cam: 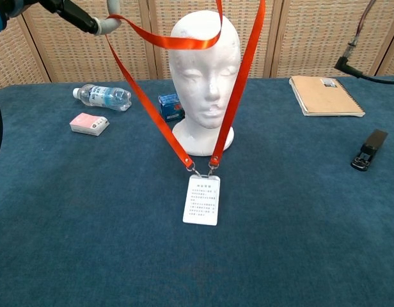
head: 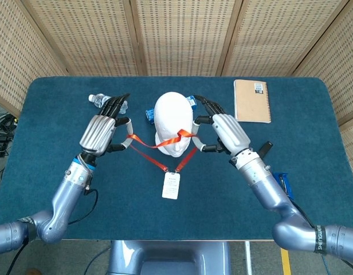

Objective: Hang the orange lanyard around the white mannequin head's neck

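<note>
The white mannequin head (head: 173, 123) (cam: 204, 77) stands upright at the table's middle. An orange lanyard (head: 165, 141) (cam: 162, 39) hangs spread between my two hands, its loop raised to the level of the forehead in front of the face. Its white badge (head: 171, 185) (cam: 203, 199) dangles low, just in front of the head's base. My left hand (head: 101, 132) holds the strap left of the head; only part of the hand and wrist shows in the chest view. My right hand (head: 222, 132) holds the strap right of the head and is out of the chest view.
A water bottle (head: 106, 101) and pink box (cam: 89, 123) lie left of the head. A blue box (cam: 171, 106) sits behind the head. A brown notebook (head: 251, 101) lies at the back right. A black device (cam: 368, 149) and a blue packet (head: 284, 183) lie right.
</note>
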`<state>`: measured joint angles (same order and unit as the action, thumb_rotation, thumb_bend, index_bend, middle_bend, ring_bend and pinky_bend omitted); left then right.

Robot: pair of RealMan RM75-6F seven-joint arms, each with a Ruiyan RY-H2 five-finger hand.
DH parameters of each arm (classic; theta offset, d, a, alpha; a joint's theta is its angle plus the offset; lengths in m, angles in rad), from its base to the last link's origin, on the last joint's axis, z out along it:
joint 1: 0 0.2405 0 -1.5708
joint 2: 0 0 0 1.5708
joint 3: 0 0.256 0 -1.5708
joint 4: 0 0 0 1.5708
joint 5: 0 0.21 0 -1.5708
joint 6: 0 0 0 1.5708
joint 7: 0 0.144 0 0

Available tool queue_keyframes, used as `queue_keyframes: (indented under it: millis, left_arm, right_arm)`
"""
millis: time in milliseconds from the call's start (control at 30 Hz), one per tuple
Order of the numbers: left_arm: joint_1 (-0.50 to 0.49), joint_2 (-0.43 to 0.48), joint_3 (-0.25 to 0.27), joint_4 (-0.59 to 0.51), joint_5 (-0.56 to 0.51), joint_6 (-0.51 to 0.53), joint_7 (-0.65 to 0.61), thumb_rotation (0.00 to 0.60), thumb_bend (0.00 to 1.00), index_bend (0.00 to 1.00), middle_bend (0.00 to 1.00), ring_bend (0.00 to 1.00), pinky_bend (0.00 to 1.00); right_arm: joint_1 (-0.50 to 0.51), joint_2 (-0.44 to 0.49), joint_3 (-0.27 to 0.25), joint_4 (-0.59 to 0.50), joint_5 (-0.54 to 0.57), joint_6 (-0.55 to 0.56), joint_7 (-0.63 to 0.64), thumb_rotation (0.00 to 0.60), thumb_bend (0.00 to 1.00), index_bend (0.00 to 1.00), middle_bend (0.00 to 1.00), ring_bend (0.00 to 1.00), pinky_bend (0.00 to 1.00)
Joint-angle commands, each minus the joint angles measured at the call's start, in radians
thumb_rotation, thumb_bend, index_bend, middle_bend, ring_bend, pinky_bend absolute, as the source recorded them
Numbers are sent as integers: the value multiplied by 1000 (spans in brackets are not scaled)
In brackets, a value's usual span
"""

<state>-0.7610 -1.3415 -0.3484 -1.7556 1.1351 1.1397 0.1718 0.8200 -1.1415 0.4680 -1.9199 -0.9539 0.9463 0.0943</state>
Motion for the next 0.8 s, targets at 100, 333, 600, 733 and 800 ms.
queue_keyframes:
  millis: [100,333,600,733,800]
  left_arm:
    - [-29,10,-52,-6,-76,-20,14,600,457,781,0,0,0]
    - [-76,-1,-109,52,-226,-58,37,600,456,782,0,0,0]
    - [-140,-35,-150,181,-361,-122,31,600,457,781,0,0,0]
    - [-180,-59,-158,260,-426,-162,45,600,457,777,0,0,0]
    - [-213,-88,-137,342,-455,-193,79,600,456,775,0,0,0]
  right_arm:
    - [38,9,49,29,77,-22,25,600,640,709,15,0,0]
    - [103,-15,98,120,212,-68,58,600,640,709,17,0,0]
    - [198,-56,98,299,349,-137,25,600,640,709,19,0,0]
    - [230,-85,82,389,395,-169,14,600,641,709,21,0,0]
    - [252,-121,49,482,420,-193,-12,600,640,709,22,0,0]
